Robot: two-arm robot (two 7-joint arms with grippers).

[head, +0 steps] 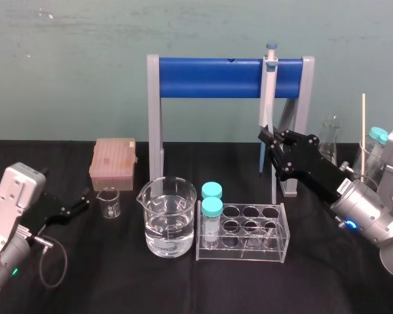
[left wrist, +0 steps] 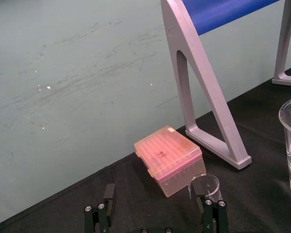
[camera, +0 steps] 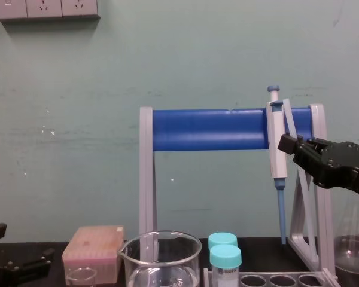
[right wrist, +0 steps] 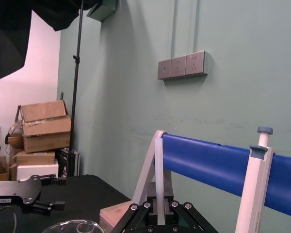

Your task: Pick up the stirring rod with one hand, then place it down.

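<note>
The stirring rod (head: 363, 124) is a thin pale stick held upright in my right gripper. My right gripper (head: 267, 136) is black, raised above the table, just beside the hanging pipette (head: 268, 91). Its fingers are shut with the rod between them; I see it again from the side in the chest view (camera: 289, 145). My left gripper (head: 80, 203) rests low at the left, open and empty, with its fingers (left wrist: 109, 193) spread near a small beaker (left wrist: 205, 185).
A blue-barred stand (head: 213, 77) holds the pipette. In front stand a large beaker of water (head: 168, 217) and a clear tube rack (head: 243, 232) with two teal-capped tubes. A pink tip box (head: 112, 163) sits at the back left, a flask (head: 329, 139) at the back right.
</note>
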